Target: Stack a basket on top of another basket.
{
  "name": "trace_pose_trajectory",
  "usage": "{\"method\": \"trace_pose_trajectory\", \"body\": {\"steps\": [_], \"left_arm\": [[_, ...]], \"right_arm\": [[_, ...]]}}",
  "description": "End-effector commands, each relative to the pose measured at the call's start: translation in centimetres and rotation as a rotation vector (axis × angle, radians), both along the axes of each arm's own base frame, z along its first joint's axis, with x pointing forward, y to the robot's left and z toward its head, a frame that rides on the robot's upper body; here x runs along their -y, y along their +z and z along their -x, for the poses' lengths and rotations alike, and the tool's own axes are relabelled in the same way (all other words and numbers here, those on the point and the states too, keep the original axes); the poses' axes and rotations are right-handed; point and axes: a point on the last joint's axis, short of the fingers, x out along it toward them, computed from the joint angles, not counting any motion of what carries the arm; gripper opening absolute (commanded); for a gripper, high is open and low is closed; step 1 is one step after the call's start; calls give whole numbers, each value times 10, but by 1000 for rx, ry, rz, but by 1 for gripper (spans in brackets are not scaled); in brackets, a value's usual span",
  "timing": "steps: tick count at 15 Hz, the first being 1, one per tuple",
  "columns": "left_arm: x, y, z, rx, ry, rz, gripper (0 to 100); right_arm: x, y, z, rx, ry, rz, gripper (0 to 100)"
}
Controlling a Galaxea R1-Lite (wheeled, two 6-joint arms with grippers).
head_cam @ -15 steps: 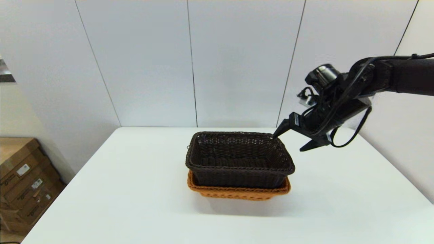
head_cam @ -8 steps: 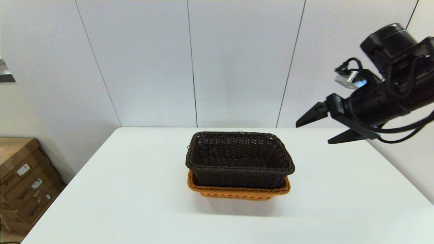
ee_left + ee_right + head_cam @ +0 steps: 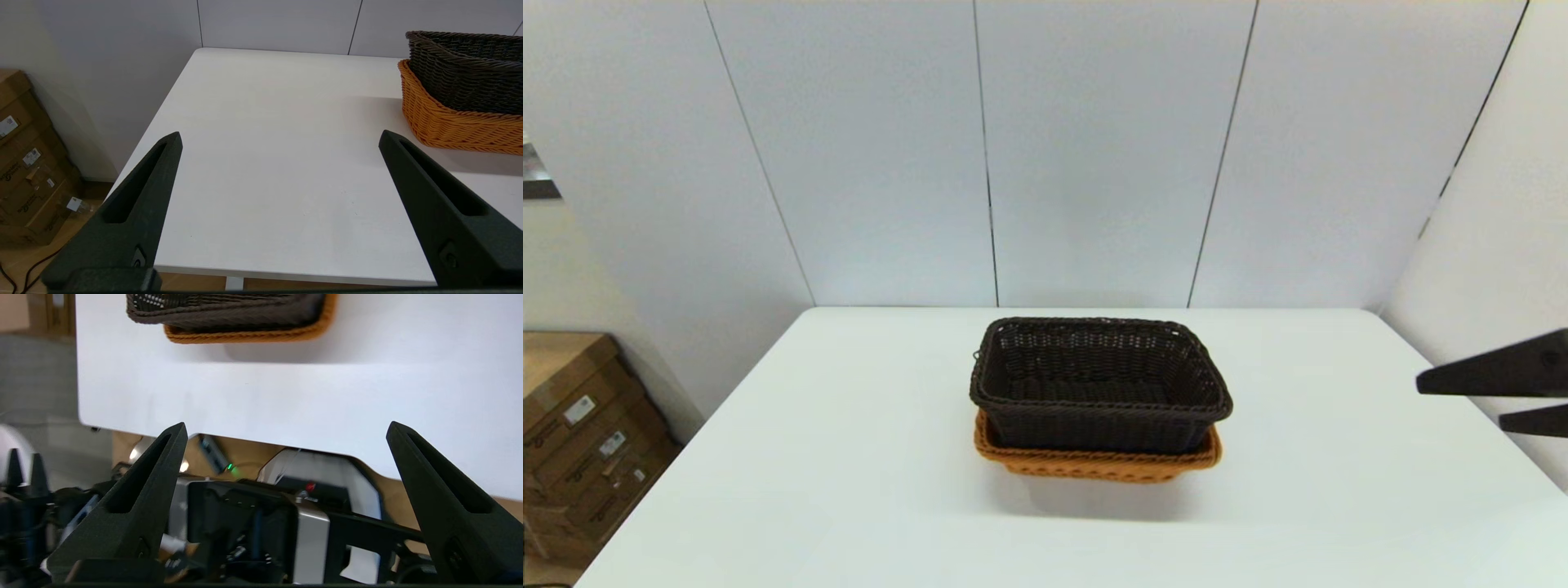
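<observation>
The dark brown basket (image 3: pixel 1098 367) sits nested inside the orange basket (image 3: pixel 1094 467) at the middle of the white table (image 3: pixel 849 457). Nothing touches either one. My right gripper (image 3: pixel 1459 403) pokes in at the head view's right edge, open and empty, well clear of the stack. In its wrist view the right gripper (image 3: pixel 286 424) hangs past the table's near edge, with the dark basket (image 3: pixel 224 308) and orange basket (image 3: pixel 253 335) far off. My left gripper (image 3: pixel 280 134) is open and empty by the table's left front, with the orange basket (image 3: pixel 457 122) and dark basket (image 3: pixel 466 81) off to its side.
Cardboard boxes (image 3: pixel 580 433) stand on the floor left of the table. White wall panels close off the back and right. The right wrist view shows the robot's own base (image 3: pixel 253 531) below the table's near edge.
The right gripper has pulled away from the dark basket's far right corner, lifting, then swinging right and down to the view's edge. The stacked baskets have not moved.
</observation>
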Motion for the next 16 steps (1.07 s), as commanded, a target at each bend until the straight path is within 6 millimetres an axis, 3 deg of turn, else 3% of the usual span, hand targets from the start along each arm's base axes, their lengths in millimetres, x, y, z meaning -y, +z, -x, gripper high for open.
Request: {"method": "trace_pose_trajectory", "body": {"steps": [1, 7, 11, 16], "left_arm": [[0, 0, 0, 2, 0, 2, 100], [0, 0, 0, 2, 0, 4, 100], [0, 0, 0, 2, 0, 4, 100], [0, 0, 0, 2, 0, 4, 100]], "right_arm": [[18, -9, 68, 139, -95, 43, 100], [38, -42, 139, 291, -251, 113, 100], [38, -57, 170, 364, -366, 158, 100], [36, -83, 198, 461, -369, 231, 100]]}}
